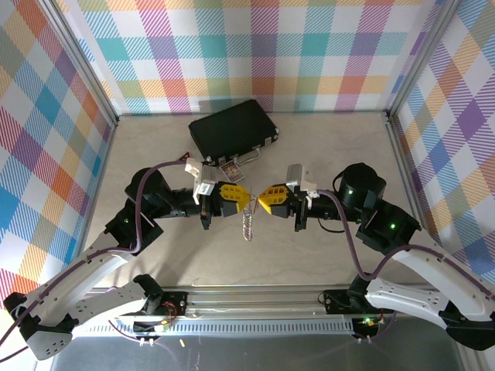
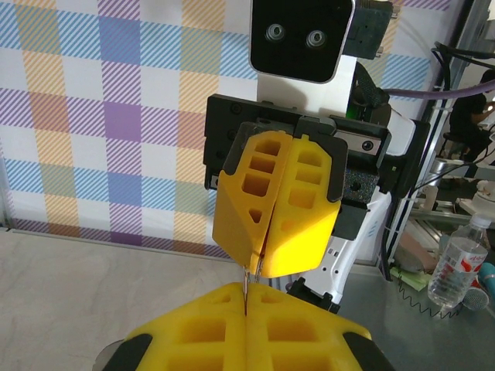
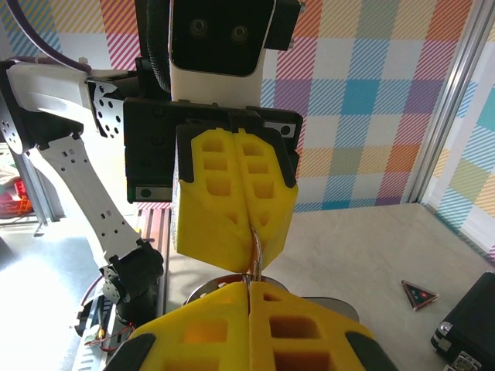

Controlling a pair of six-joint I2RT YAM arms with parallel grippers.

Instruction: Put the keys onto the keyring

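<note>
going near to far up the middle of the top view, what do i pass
metal rail → hanging silver chain → left claw and right claw, level, tip to tip → picture card → black case

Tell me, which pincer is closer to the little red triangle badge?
Left. The badge lies on the table on the left pincer side, toward the back. The right pincer faces that pincer tip to tip from the other side, farther off.
</note>
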